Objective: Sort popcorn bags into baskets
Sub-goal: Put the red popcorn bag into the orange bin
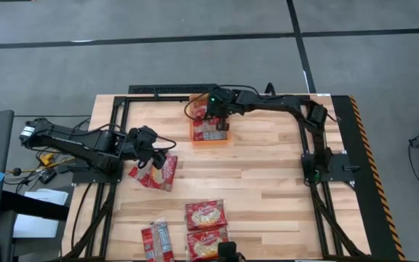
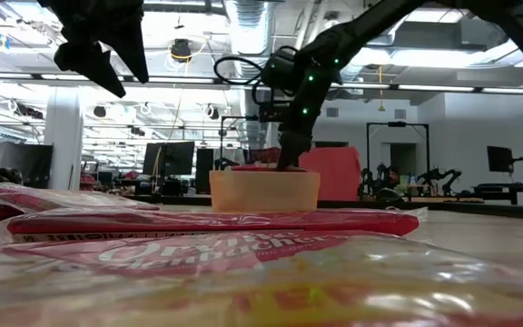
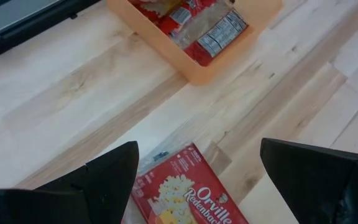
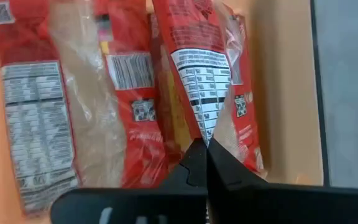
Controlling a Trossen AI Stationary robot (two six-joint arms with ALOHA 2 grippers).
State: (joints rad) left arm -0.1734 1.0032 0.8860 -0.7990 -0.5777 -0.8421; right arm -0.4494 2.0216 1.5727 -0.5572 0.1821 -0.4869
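Two arms in my feeds, both over the light wooden slatted table (image 1: 268, 182). My right gripper (image 1: 220, 116) is down inside the shallow translucent orange plastic basket (image 1: 211, 139) at the far middle of the table. In the right wrist view its fingers are pinched tight on the corner of a flat red popcorn bag (image 4: 191, 68), back side up with the nutrition panel showing. That bag stands tilted above two more red packets (image 4: 73, 106) lying flat in the basket with their grey-white back panels up.

My left gripper (image 1: 153, 151) hovers at the table's left side, fingers spread wide and holding nothing. Directly under it is a red popcorn bag with cream-yellow picture and white lettering (image 3: 188, 196), face up on the wood; from above it looks like two packets overlapping there (image 1: 155, 172). The orange basket is ahead of it in the left wrist view, well apart from that bag.

Three more red packets at the near edge: one face up (image 1: 206, 215), another face up just beside it toward the edge (image 1: 206, 244), and one with its grey back panel up (image 1: 156, 241) to their left. The low view looks across those near bags toward the basket.
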